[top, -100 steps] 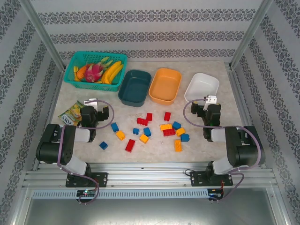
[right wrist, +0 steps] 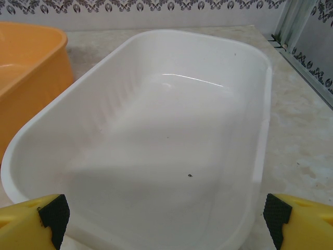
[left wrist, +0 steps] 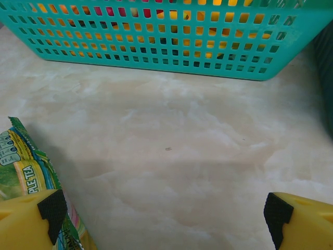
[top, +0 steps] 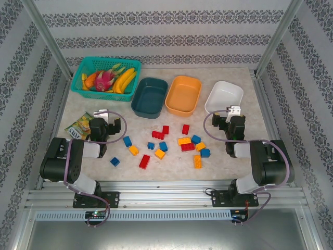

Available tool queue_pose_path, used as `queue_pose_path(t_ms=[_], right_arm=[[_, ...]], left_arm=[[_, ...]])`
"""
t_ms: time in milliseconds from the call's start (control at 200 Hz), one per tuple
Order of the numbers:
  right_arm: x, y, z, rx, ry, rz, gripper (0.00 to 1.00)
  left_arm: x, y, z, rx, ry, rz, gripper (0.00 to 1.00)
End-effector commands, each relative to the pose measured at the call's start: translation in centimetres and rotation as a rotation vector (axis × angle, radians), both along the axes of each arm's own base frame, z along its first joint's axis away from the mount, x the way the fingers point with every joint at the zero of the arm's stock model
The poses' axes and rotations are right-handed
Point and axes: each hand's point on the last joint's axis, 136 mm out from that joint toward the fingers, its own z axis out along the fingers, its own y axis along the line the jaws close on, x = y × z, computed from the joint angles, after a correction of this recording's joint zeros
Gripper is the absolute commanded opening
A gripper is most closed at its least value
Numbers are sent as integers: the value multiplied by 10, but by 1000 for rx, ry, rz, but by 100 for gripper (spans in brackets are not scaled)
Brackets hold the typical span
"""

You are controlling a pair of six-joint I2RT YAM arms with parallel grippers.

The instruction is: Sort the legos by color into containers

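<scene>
Several red, blue and orange-yellow legos lie scattered mid-table, among them a red brick, a blue one and an orange-yellow one. Behind them stand three empty containers: a dark teal tub, an orange tub and a white tub. My left gripper rests low at the left, open, with bare tabletop between its fingers. At the right, my right gripper is open and empty, facing the white tub, with the orange tub at its left.
A teal lattice basket of toy fruit stands at the back left, and its wall is ahead of the left gripper. A green juice packet lies beside the left fingers. Metal frame rails border the table.
</scene>
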Motion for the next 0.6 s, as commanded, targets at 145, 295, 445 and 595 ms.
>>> queue_pose_path(t_ms=[145, 295, 445, 595], right_arm=[[7, 1, 13, -13, -47, -6, 98], [4, -2, 21, -24, -72, -31, 98], [-11, -4, 62, -111, -114, -123, 98], [-36, -8, 112, -119, -159, -222, 98]], left_arm=[[10, 6, 15, 14, -61, 14, 100], [11, 4, 25, 22, -72, 0, 100], [6, 4, 59, 88, -27, 69, 100], [-13, 2, 104, 59, -103, 135, 100]])
